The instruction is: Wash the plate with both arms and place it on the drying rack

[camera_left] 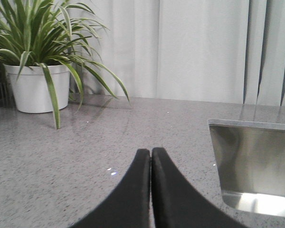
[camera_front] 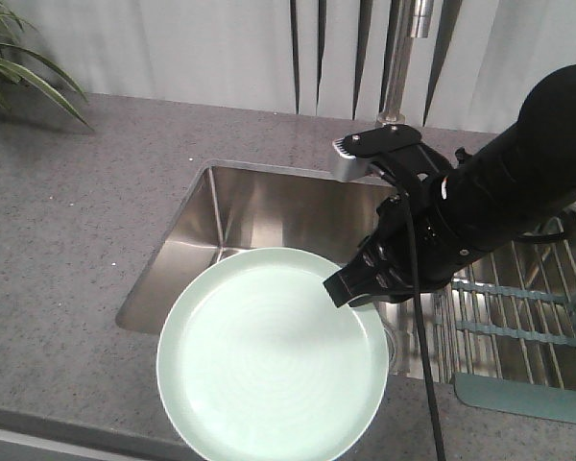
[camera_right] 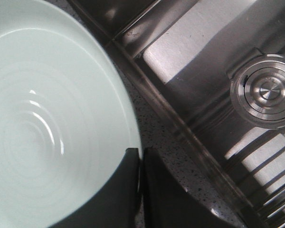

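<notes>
Front view: plate (camera_front: 269, 360) over sink (camera_front: 269, 206) front edge, rim pinched by right gripper (camera_front: 344, 286).

Left wrist view: left gripper (camera_left: 150, 156) pressed together, empty, above counter (camera_left: 61, 156).

Right wrist view: fingers (camera_right: 161, 190) tight on rim.

Likely held ready for washing; next, move under tap (camera_front: 397, 77).

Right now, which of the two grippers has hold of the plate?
The right gripper, closed on the rim of the plate beside the sink; the left gripper is shut on nothing, over the countertop near the potted plant.

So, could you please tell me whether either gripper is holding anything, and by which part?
The right gripper grips the plate by its rim; the left gripper is shut on nothing.
</notes>
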`<state>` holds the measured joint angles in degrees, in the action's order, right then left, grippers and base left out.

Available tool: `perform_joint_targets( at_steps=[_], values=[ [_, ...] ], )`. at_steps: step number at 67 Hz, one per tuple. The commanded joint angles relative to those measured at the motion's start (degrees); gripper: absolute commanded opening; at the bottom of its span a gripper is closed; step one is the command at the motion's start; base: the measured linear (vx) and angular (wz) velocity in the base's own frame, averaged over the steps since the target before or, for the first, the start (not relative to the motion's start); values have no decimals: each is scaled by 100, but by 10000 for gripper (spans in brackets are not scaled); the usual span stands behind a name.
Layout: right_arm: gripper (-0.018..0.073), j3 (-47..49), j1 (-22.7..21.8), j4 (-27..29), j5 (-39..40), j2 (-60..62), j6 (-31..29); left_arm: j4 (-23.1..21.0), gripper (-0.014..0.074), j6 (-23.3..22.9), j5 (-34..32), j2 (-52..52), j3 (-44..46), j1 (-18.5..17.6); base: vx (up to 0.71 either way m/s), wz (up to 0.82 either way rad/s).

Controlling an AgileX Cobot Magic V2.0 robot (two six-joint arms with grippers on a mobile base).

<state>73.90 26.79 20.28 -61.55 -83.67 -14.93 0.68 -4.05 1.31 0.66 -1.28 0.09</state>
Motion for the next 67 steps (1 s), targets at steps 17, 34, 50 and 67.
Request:
perform_joint_targets(
  at_steps=[17, 34, 50, 67],
  values=[
    [-1, 151, -19, 137, 183, 222, -57, -16, -6, -10, -444, 84, 124, -23, 7, -14],
    [-1, 151, -19, 137, 183, 222, -57, -16, -6, -10, -444, 84, 124, -23, 7, -13],
    [-1, 151, -19, 137, 183, 222, -57, -16, -6, -10, -444, 84, 124, -23, 6, -11],
    [-1, 151, -19, 137, 177, 222, -57, -16, -6, -10, -444, 84, 124, -23, 5, -9]
  ],
)
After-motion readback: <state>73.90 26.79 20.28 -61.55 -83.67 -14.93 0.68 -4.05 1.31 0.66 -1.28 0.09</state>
